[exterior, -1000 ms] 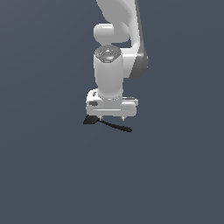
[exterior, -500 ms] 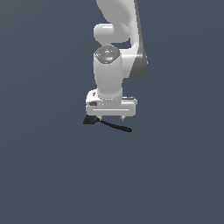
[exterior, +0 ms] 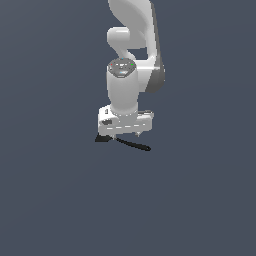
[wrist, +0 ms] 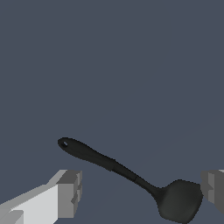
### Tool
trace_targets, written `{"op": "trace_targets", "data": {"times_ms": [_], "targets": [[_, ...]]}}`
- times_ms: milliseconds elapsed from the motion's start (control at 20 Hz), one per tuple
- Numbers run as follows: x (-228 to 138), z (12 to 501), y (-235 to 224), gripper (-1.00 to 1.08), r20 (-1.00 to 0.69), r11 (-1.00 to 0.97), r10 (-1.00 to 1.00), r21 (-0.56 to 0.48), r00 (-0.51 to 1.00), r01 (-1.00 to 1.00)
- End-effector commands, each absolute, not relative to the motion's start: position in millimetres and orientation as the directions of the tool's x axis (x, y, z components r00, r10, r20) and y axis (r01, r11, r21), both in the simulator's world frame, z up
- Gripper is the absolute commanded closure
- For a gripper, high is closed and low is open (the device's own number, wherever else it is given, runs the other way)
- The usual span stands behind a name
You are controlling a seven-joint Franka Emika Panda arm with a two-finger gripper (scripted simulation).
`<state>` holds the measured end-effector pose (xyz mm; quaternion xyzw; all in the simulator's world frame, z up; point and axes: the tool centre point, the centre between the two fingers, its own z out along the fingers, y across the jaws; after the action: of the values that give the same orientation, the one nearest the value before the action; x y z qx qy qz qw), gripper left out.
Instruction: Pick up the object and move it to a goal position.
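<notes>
The small all-black spoon-like utensil [wrist: 131,175], with a rounded flat head and a thin tapering handle, lies flat on the plain dark grey bench [exterior: 60,200], directly beneath the white end effector [exterior: 125,134]. In the wrist view the two grey fingertips [wrist: 70,192] stand wide apart with nothing between them but the utensil lying across the gap; neither pad touches it.

It looks light and rigid, probably smooth plastic (so somewhat slippery), and not fragile. The head sits close to one finger, while the handle, with a small hole at its end, runs off toward the other. The best hold is likely the thicker middle of the handle, near the balance point, with the jaws closing across its width. A grip on the thin neck beside the head risks the utensil pivoting.
</notes>
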<state>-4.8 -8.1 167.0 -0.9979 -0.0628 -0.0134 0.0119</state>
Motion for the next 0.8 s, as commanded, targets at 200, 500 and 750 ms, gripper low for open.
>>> {"op": "trace_targets", "data": {"times_ms": [200,500,750], "targets": [[-14.6,150.4,-13.6,-0.92,0.024,-0.957,0.291,-0.009,0.957,0.291],[-24.7,135.0,-18.1,-0.92,0.017,-0.896,0.445,0.000,0.895,0.445],[-33.5,122.6,-21.2,-0.92,0.011,-0.825,0.565,0.005,0.825,0.565]]}}
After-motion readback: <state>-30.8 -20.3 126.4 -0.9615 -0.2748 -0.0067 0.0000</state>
